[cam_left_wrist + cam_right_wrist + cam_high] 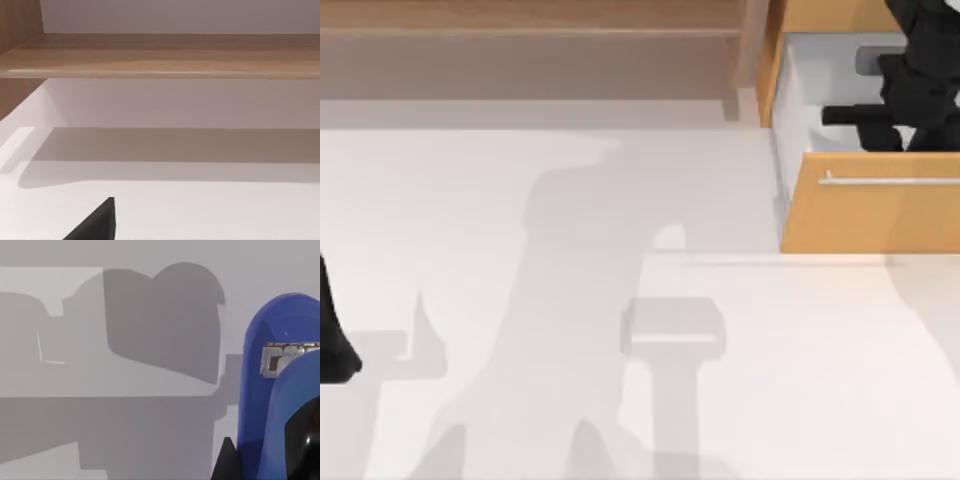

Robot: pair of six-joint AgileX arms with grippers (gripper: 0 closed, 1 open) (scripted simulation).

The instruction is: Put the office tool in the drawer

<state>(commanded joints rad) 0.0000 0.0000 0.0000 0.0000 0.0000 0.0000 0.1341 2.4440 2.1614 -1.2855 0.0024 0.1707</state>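
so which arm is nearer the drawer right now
The right. Its gripper hangs over the open drawer, holding the blue stapler above the white interior. The left arm sits parked at the table's far left edge, well away.

Rendered office-like setting: plain white table [520, 200], long wooden shelf unit [530, 50], light tan drawer [870, 215] with silver bar handle [890, 181].

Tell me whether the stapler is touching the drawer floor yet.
Cannot tell. The right wrist view shows the blue stapler close before the drawer's white interior, but neither contact nor gap shows plainly.
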